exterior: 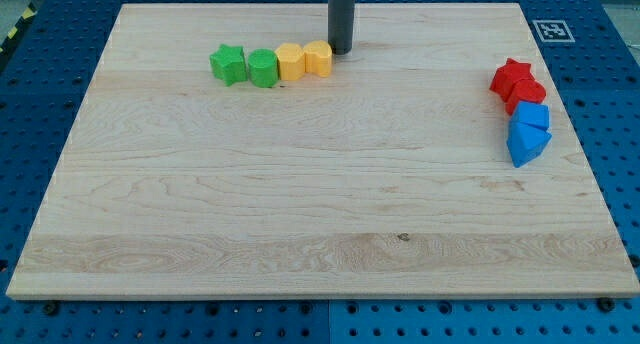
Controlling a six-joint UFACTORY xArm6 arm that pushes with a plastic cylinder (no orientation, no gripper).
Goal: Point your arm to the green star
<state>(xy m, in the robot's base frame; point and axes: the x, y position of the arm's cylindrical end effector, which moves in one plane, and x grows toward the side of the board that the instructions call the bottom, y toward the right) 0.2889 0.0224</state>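
Observation:
The green star [228, 64] lies near the view's top left on the wooden board [300, 204], at the left end of a row of blocks. To its right stand a green round block [263, 68], a yellow block [290, 61] and a second yellow-orange block [318, 58], all touching in a line. My tip [341, 51] rests on the board just right of the yellow-orange block, at the row's right end, about three blocks away from the green star.
At the view's right edge sits a cluster: a red star [513, 77], a red block [527, 94], a blue block [532, 117] and a blue pointed block [525, 144]. A blue pegboard [40, 104] surrounds the board.

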